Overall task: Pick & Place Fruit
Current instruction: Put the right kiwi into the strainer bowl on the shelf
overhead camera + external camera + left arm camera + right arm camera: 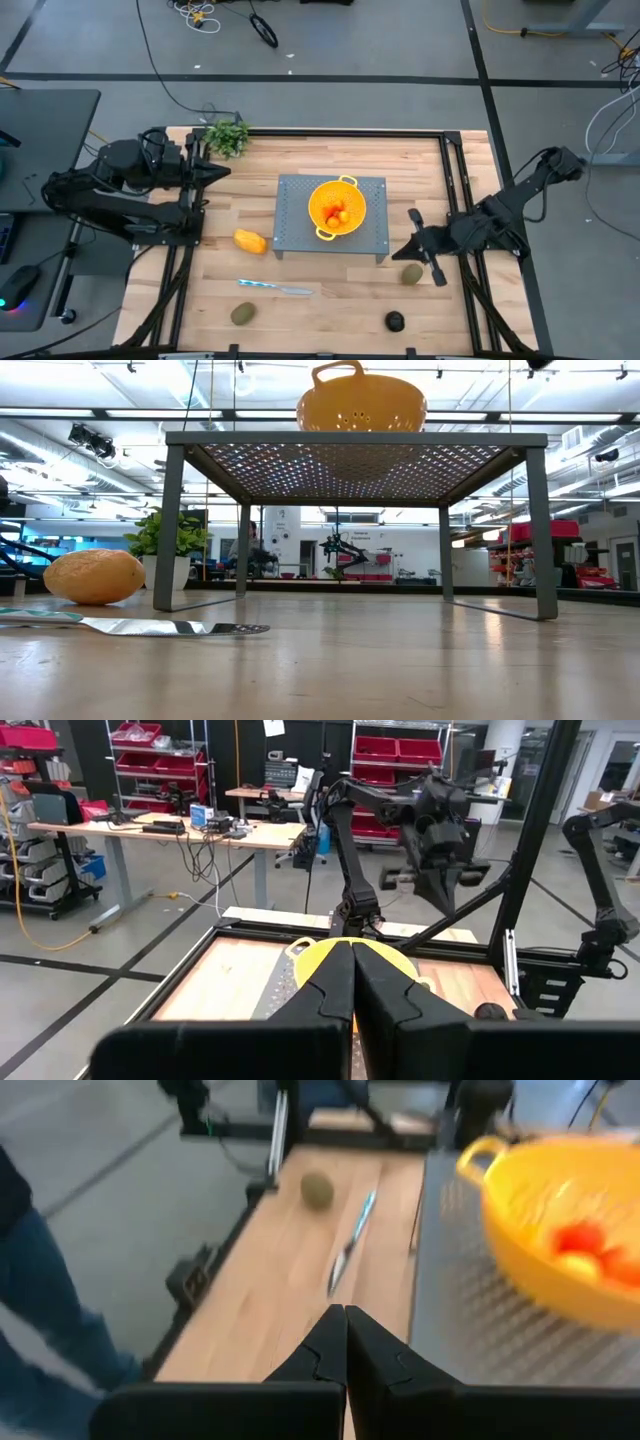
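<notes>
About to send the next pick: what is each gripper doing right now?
Left gripper: closed, holding nothing, at the table's left edge by the plant.
Right gripper: closed, holding nothing, beside the grey stand.

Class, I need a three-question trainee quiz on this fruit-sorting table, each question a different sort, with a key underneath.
1. True or false: the colander stands on the grey rack.
2. Multiple choice: the knife lies (A) inside the colander, (B) on the wood in front of the rack, (C) in the left end effector.
3. Short answer: how many brownish-green ovals lie on the bare wood, and where?

Key
1. True.
2. B.
3. Two: one near the front edge below the knife, one just by the right end effector. Both end effectors are shut and hold nothing.
</notes>
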`<control>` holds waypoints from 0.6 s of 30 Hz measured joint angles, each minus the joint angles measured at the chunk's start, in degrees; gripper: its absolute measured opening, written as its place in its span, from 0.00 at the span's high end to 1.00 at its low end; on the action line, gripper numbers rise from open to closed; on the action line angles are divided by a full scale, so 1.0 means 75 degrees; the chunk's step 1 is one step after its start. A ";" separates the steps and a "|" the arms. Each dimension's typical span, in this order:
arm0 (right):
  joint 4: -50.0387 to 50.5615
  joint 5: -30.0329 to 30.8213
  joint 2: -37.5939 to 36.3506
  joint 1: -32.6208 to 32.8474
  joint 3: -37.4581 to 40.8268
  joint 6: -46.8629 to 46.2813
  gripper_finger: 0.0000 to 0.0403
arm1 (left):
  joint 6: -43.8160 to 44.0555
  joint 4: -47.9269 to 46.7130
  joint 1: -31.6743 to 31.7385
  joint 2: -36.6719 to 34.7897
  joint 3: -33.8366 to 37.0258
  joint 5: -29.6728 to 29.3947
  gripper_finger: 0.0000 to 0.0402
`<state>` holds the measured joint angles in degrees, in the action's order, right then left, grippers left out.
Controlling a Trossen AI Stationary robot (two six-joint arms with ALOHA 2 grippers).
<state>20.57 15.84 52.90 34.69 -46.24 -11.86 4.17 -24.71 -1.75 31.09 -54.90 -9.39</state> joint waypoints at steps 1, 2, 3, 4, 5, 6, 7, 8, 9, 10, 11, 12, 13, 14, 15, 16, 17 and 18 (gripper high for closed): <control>0.0081 0.0000 0.0096 0.0054 0.0000 -0.0054 1.00 | 0.0005 0.0000 -0.0001 0.0000 -0.0002 0.0000 0.99; 0.0166 0.0000 0.0195 0.0105 0.0000 -0.0148 1.00 | 0.0011 0.0000 -0.0001 0.0000 0.0000 0.0000 0.99; 0.0272 -0.0001 0.0298 0.0155 0.0000 -0.0240 1.00 | 0.0017 0.0000 -0.0001 0.0000 0.0000 0.0000 0.99; 0.0359 -0.0003 0.0406 0.0205 0.0000 -0.0352 1.00 | 0.0019 0.0000 -0.0001 0.0000 -0.0002 -0.0003 0.99; 0.0403 -0.0017 0.0504 0.0255 0.0000 -0.0445 1.00 | 0.0020 0.0000 -0.0001 0.0000 0.0000 -0.0005 0.99; 0.0429 -0.0132 0.0595 0.0295 0.0000 -0.0508 1.00 | 0.0021 0.0000 -0.0001 0.0000 0.0000 -0.0029 0.99; 0.0461 -0.0249 0.0674 0.0339 0.0000 -0.0532 1.00 | 0.0020 0.0000 -0.0001 0.0000 0.0000 -0.0054 0.99; 0.0491 -0.0431 0.0752 0.0373 0.0000 -0.0542 1.00 | 0.0020 0.0000 -0.0001 0.0000 -0.0001 -0.0064 0.99; 0.0503 -0.0590 0.0844 0.0409 0.0000 -0.0554 1.00 | 0.0020 0.0000 -0.0001 0.0000 -0.0002 -0.0064 0.99; 0.0531 -0.0707 0.0924 0.0447 0.0000 -0.0578 1.00 | 0.0020 -0.0003 -0.0001 0.0000 -0.0002 -0.0064 0.99; 0.0566 -0.0776 0.0994 0.0483 0.0000 -0.0660 1.00 | 0.0020 -0.0012 -0.0001 0.0000 -0.0002 -0.0067 0.99; 0.0586 -0.0817 0.1069 0.0514 0.0000 -0.0754 1.00 | 0.0020 -0.0026 -0.0001 0.0000 -0.0002 -0.0064 0.99; 0.0610 -0.0881 0.1136 0.0541 0.0000 -0.0843 1.00 | 0.0020 -0.0040 -0.0001 0.0000 -0.0002 -0.0064 0.99; 0.0669 -0.0973 0.1201 0.0555 0.0000 -0.0928 1.00 | 0.0020 -0.0057 -0.0001 0.0000 -0.0001 -0.0067 0.99; 0.0746 -0.1117 0.1260 0.0568 0.0000 -0.1004 1.00 | 0.0020 -0.0072 -0.0001 0.0000 -0.0002 -0.0065 1.00; 0.0818 -0.1268 0.1321 0.0581 0.0000 -0.1055 1.00 | 0.0020 -0.0070 -0.0001 0.0000 -0.0002 -0.0064 1.00; 0.0866 -0.1396 0.1385 0.0585 0.0000 -0.1110 1.00 | 0.0015 -0.0070 -0.0001 0.0000 -0.0002 -0.0067 1.00; 0.0923 -0.1520 0.1447 0.0587 0.0000 -0.1164 1.00 | 0.0002 -0.0070 -0.0001 0.0000 -0.0002 -0.0065 1.00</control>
<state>27.49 4.43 63.75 39.09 -46.24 -20.59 4.19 -25.23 -1.76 31.09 -54.92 -9.87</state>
